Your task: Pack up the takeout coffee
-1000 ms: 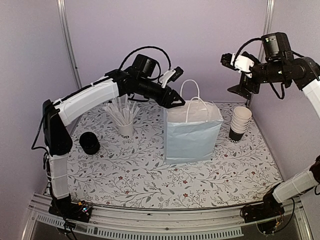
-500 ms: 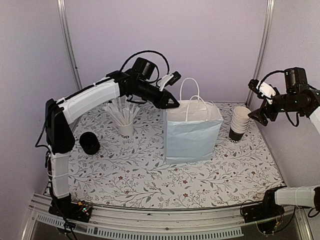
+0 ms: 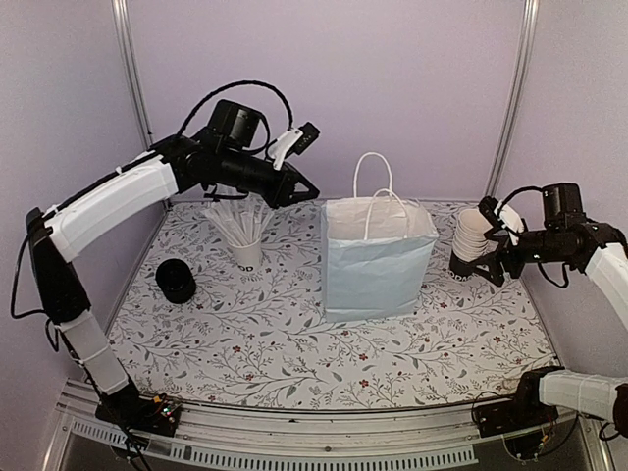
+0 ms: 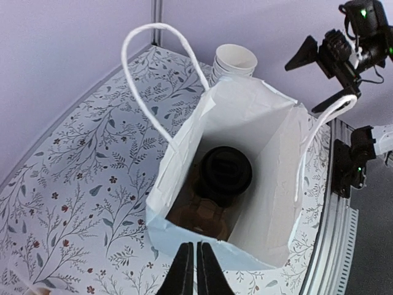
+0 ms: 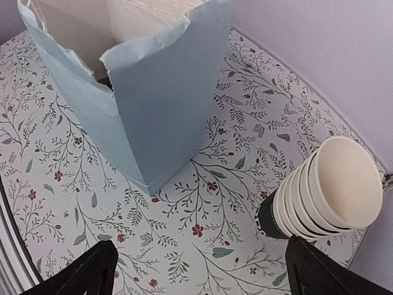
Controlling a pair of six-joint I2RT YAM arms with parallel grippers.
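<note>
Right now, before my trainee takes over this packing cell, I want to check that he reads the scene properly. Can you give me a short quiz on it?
1. True or false: the bag lies on its side.
2. In the left wrist view, what is in the bag? A) a lidded cup in a carrier; B) fruit; C) nothing.
3. Fill in: the ___ tool stands wide open by the cup stack.
Key: 1 false, it stands upright. 2 A. 3 the right tool; the left tool is shut.
</note>
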